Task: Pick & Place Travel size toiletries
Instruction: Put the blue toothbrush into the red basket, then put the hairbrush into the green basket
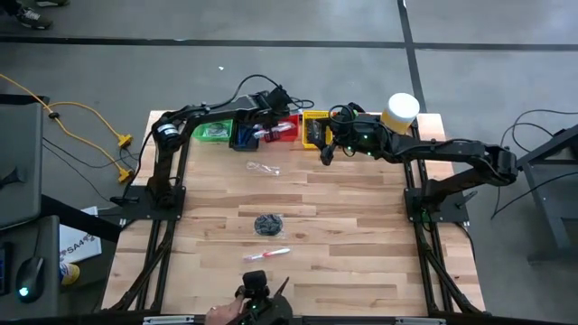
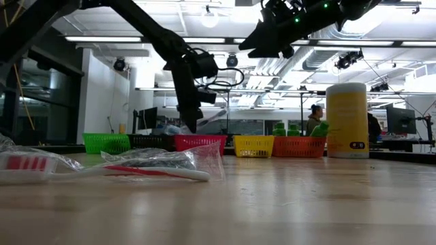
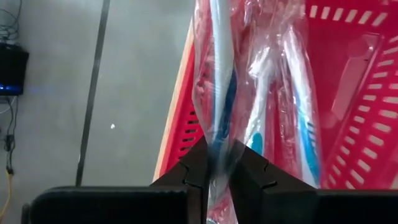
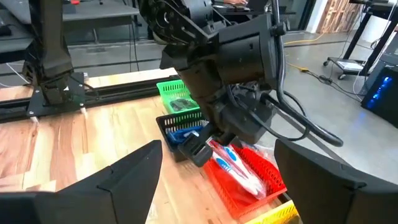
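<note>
My left gripper is at the far edge over the red bin, shut on a clear-wrapped pack of blue-and-white toothbrushes. The right wrist view shows the same pack at the red bin. My right gripper hovers open in front of the yellow bin, holding nothing. On the table lie a clear-wrapped piece, a dark round disc and a pink-and-white toothbrush. That toothbrush, in its clear wrapper, is close in the low view. My left gripper pinches the clear-wrapped toothbrush pack between its two fingers, at one end of the pack. The fingers come slanting down from above. The rest of the pack reaches out over the inside of the red bin; whether it rests on the bin I cannot tell.
A row of bins lines the far edge: green, dark, red, yellow, and one with green bottles. A tall pale-yellow cylinder with a white lid stands at the far right. A hand is at the near edge.
</note>
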Robot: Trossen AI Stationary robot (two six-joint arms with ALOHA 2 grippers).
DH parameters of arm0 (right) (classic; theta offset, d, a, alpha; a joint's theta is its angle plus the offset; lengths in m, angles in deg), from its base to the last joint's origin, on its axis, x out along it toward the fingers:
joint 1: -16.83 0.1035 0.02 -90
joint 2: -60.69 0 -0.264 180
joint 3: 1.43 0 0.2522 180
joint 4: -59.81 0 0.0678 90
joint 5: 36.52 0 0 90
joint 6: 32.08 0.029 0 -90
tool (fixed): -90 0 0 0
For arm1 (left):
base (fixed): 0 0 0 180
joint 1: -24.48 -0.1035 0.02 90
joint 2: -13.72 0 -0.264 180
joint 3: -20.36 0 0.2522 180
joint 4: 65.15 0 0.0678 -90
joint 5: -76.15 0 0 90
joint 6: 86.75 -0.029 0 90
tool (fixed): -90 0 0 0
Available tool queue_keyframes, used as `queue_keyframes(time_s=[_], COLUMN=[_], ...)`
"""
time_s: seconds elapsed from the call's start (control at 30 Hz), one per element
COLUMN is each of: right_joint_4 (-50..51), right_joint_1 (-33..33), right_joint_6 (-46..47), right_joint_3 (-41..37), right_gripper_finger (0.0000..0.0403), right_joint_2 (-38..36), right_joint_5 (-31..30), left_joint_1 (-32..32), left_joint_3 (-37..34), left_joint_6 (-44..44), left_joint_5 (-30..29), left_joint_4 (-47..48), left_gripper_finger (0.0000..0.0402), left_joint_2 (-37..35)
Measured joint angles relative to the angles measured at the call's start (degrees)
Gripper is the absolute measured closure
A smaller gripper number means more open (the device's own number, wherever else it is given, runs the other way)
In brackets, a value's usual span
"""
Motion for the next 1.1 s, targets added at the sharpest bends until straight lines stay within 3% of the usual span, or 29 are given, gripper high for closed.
queue_keyframes(time_s=[0.53, 0.7, 1.1], right_joint_4=[0.0, 0.5, 3.5], right_joint_1=[0.0, 0.0, 0.7], right_joint_6=[0.9, 1.1, 0.0], right_joint_3=[0.0, 0.0, 0.0], right_gripper_finger=[0.0098, 0.0098, 0.0098], right_joint_2=[0.0, -0.2, -2.1], right_joint_5=[0.0, 0.1, 0.7], left_joint_1=[1.0, 2.0, 6.0], left_joint_3=[2.2, 5.5, 5.3], left_joint_6=[-0.3, 3.2, 16.7], left_joint_5=[0.6, 1.9, 1.5], left_joint_4=[3.0, 9.9, 31.1], left_gripper_finger=[0.0304, 0.0290, 0.0289], left_joint_2=[0.0, 0.0, -4.9])
